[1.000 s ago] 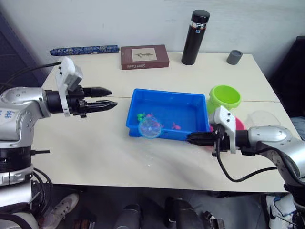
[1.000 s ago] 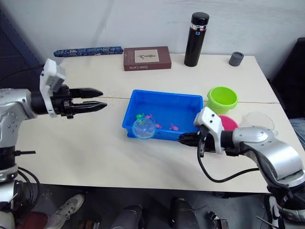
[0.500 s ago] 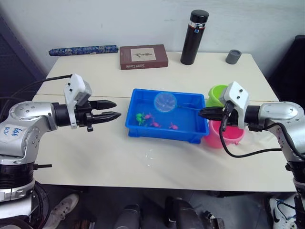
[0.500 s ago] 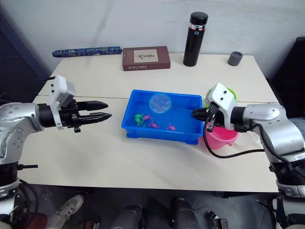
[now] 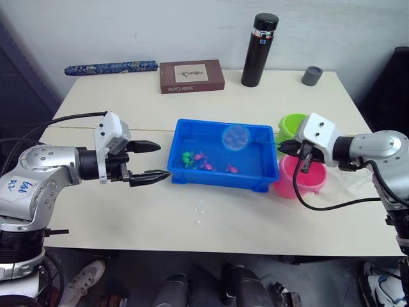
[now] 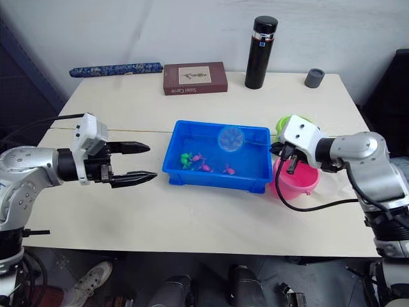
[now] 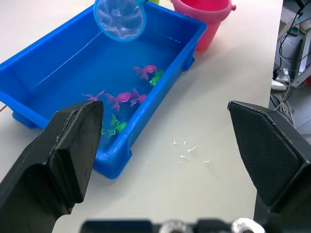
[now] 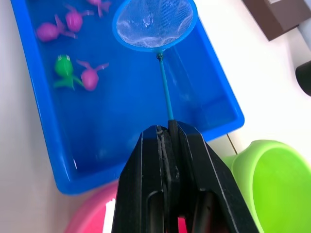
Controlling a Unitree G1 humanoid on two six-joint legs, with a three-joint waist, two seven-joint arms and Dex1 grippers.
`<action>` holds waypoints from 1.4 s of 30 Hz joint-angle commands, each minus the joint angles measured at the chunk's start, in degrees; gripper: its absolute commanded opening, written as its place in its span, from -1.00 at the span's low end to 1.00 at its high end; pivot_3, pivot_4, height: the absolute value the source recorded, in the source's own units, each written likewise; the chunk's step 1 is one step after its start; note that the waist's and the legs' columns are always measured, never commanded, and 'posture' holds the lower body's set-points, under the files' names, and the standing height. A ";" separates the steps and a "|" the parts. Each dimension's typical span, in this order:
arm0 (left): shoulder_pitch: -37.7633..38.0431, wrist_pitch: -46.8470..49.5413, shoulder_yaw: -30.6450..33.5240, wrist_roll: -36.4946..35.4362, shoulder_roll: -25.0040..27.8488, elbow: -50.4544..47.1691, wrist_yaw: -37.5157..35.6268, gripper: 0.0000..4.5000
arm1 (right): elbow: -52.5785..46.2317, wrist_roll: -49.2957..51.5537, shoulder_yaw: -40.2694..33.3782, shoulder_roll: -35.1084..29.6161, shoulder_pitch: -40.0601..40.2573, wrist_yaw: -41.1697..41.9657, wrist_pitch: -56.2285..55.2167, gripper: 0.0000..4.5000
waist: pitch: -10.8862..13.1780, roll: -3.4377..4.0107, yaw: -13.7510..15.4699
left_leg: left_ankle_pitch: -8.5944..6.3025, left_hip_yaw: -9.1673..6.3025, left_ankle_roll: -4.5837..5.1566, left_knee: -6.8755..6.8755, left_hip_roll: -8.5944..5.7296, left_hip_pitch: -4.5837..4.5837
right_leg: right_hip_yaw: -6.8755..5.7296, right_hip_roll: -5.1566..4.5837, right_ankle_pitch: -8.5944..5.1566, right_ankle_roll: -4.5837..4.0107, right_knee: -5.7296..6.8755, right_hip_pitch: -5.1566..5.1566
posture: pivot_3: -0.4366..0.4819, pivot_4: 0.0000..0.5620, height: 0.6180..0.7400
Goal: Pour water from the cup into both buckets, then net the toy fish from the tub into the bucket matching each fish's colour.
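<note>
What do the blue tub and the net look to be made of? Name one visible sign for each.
The tub: probably moulded plastic, smooth and glossy, judging by its rolled rim, even bright blue colour and soft highlights. The net: a thin, pale, see-through mesh, likely fine fabric, on a light blue hoop that looks plastic; the tub's blue shows through the mesh.

silver arms, black claws, black cables

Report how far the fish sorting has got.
Pouring: cannot tell. In hand: the right gripper is shut on the net, held empty over the tub. Left: the toy fish all lie in the tub; the pink bucket and green bucket show none.
</note>
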 commanded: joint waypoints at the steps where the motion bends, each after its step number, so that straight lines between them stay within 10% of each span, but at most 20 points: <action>1: 0.78 -0.18 3.56 -3.21 2.71 -2.36 -2.51 0.99 | 0.83 -3.47 -0.02 -1.87 -2.25 0.52 -3.65 -1.00 | 0.02 0.02 -0.07 | 0.00 0.00 0.00 0.00 0.00 0.00 | 0.00 0.00 0.00 0.00 0.00 -0.01 | -0.05 -0.47 0.99; 42: 4.79 -5.00 5.76 -3.79 3.94 -2.23 0.53 0.99 | -0.62 -16.71 7.39 1.71 -0.86 5.78 -8.72 -1.00 | 0.03 0.06 -0.07 | 0.00 0.00 -0.01 0.01 0.00 0.00 | 0.00 0.01 -0.01 -0.02 0.00 0.00 | -0.05 -0.47 0.99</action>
